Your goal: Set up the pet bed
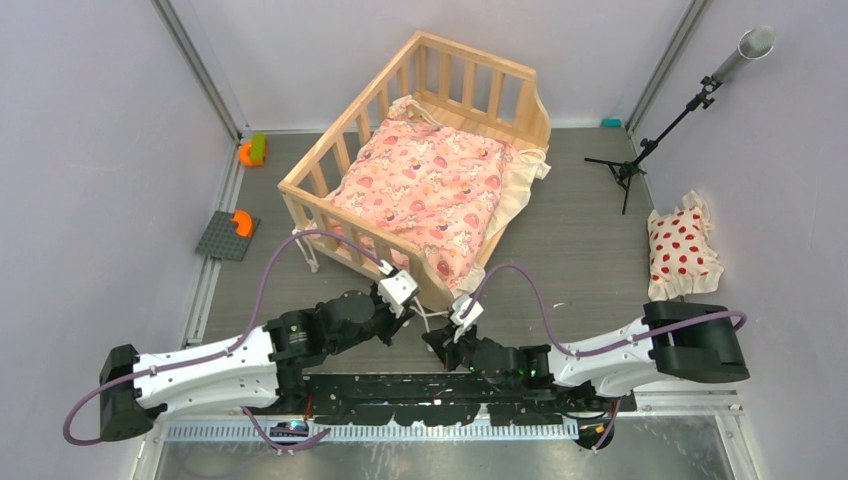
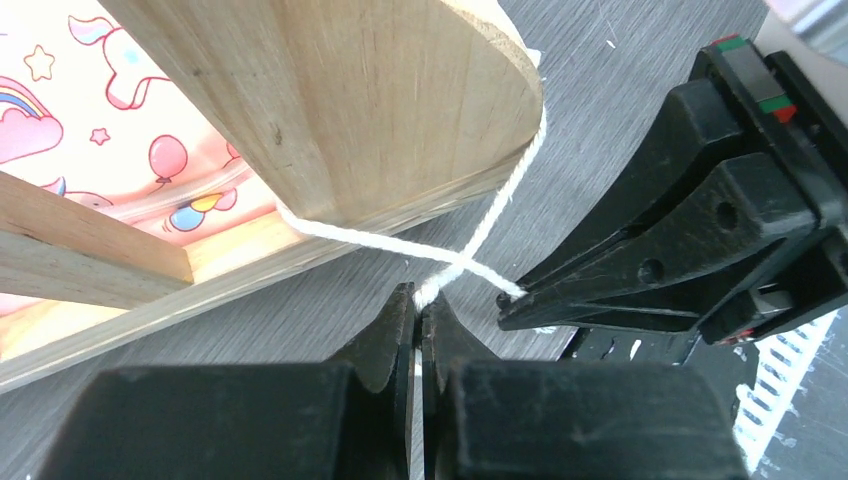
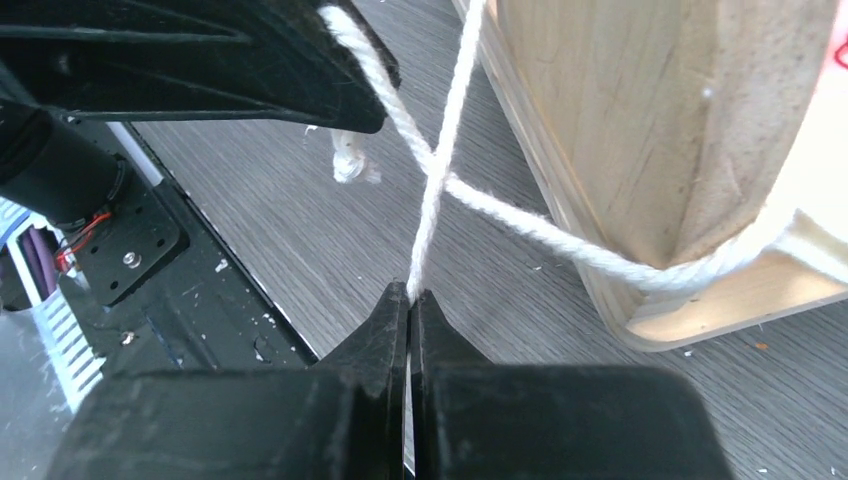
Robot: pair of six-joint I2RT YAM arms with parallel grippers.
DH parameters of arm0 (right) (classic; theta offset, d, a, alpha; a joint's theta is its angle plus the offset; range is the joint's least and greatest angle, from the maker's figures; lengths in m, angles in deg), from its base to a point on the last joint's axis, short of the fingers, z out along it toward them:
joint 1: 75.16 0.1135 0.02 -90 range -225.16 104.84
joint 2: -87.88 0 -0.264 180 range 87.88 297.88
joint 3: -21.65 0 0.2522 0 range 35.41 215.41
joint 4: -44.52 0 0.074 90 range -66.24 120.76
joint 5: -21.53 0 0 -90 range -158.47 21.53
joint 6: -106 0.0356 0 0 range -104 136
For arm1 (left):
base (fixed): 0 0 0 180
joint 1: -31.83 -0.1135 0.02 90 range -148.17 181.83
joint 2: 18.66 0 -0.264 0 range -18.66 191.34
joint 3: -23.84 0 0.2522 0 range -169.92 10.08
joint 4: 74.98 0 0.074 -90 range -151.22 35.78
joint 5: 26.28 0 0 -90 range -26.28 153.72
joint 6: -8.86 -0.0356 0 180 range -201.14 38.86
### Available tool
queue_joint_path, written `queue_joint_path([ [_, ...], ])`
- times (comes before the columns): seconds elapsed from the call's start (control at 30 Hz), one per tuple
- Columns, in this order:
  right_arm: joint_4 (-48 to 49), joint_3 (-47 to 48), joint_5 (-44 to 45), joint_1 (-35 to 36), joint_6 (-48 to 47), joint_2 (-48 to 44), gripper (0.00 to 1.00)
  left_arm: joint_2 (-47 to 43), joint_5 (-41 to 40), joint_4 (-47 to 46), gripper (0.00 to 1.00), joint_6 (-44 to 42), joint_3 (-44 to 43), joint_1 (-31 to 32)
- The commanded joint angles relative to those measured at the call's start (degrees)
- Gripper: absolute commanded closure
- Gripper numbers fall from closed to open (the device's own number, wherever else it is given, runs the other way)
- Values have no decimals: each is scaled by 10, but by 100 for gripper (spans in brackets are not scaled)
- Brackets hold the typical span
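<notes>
my left fingers [image 2: 416, 314] clamp one cream cord [image 2: 482, 232] | my right fingers [image 3: 410, 305] clamp the other cord [image 3: 436, 190] | cords cross beside near post of pet bed [image 2: 380, 100] | dotted pillow [image 1: 680, 252] at right

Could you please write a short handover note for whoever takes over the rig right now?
Left gripper: shut on one cream tie strand.
Right gripper: shut on the other strand.
Things: the pet bed stands on the table with the pink cushion lying inside it. The red-dotted pillow lies on the table to the right, outside the bed.
Done: the cushion is in, and the two strands run around the near corner post and cross in front of it.
Left: probably finish the knot, then place the pillow.
</notes>
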Motion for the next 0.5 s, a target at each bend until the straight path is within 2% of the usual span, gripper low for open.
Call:
queue_joint_path([
  [0.0, -22, 11, -32, 5, -40, -34, 93, -2, -4, -16, 100, -34, -22, 1],
  [0.07, -35, 17, -35, 5, -61, -45, 83, -1, 4, -16, 100, -40, -22, 1],
  [0.2, -74, 30, -39, 5, -100, -67, 71, 3, 14, -15, 100, -41, -23, 1],
  [0.27, -102, 37, -42, 5, -116, -82, 67, 4, 17, -15, 100, -41, -23, 1],
  [0.47, -171, 38, -64, 5, -154, -167, 66, 12, 21, -15, 100, -44, -25, 1],
])
